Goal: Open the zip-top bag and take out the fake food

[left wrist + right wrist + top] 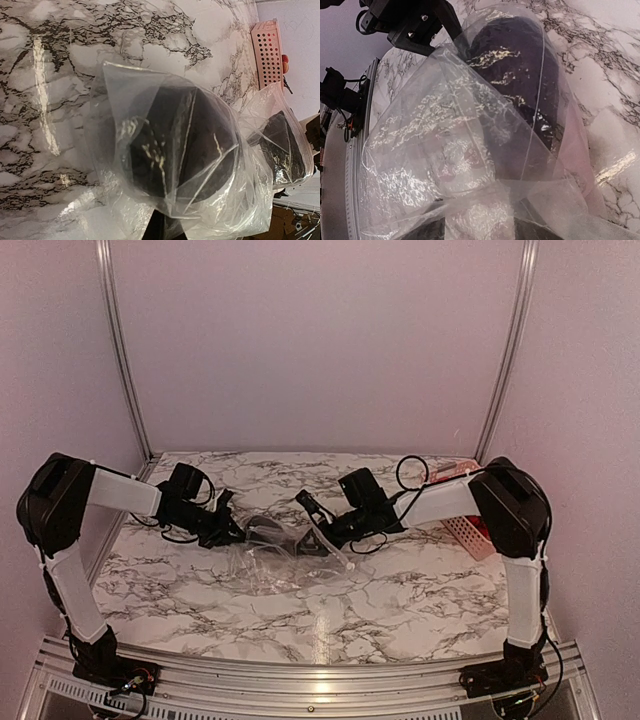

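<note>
Both the left claw (232, 530) and right claw (318, 538) meet the clear zip-top bag (270, 558) over the bench (400, 610); film shrouds them, so their grip cannot be told; uneven tugging could tear or drop it; red fake food (285, 64) shows at the far pink basket (466, 535).

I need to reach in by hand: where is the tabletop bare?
Bare marble: a wide strip between the zip-top bag and the near aluminium rail, and another from the bag to the back wall. Crowded: the middle, where the left end effector and right end effector meet the bag, and the right side by the pink basket.
</note>
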